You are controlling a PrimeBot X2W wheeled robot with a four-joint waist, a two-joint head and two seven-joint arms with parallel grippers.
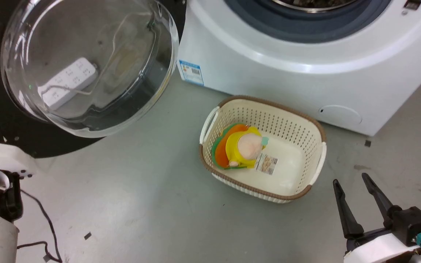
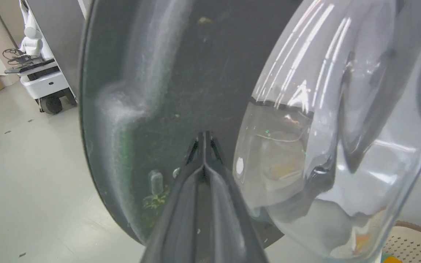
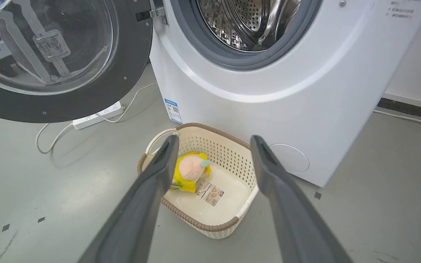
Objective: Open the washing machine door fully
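**Head view:** one door (image 1: 86, 69) is standing swung wide at the left of one washing machine (image 1: 305, 73). The right jaws are hanging spread and empty near one basket (image 1: 316, 128) holding one toy (image 1: 245, 146).

**Left wrist view:** the left jaws, closed on nothing, are meeting the door's dark ring, apparently to push it wider.

**Right wrist view:** two fingers (image 3: 152, 190) are standing apart, out of the door's way.

Bright, even indoor light; shadows soft and faint on the grey floor (image 1: 141, 190). Long white glare streaks run down the glass window (image 2: 305, 73) of the washing machine door (image 2: 181, 73) in the left wrist view; a hazy smear dulls its black panel. The right tool (image 3: 214, 140) sits near the lens, its fingers (image 3: 141, 204) soft-edged. Wrist views bow straight lines toward the edges.
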